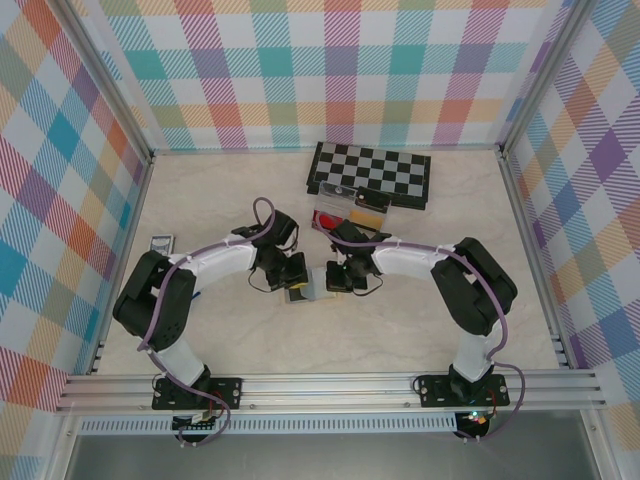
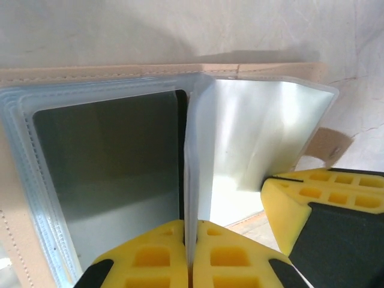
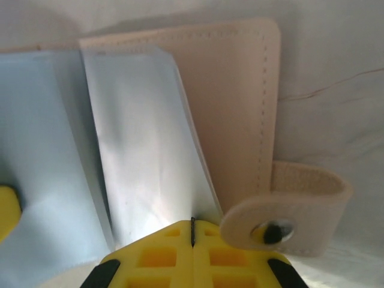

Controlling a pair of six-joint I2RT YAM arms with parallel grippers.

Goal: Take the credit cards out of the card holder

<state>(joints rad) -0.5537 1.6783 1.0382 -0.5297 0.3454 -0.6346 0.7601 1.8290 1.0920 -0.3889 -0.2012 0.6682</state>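
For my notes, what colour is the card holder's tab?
The tab is pale tan; right wrist view.

Pale marbled tabletop (image 1: 400,330): chessboard (image 1: 370,172) at rear, clear tray (image 1: 345,213) just before it, open card holder (image 1: 303,292) centre, small box (image 1: 160,241) left.

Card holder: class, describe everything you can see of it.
The card holder lies open on the table. Its tan stitched cover looks like leather, with a snap tab. Inside are clear plastic sleeves; the left tool pinches one. One seems to hold a dark card.
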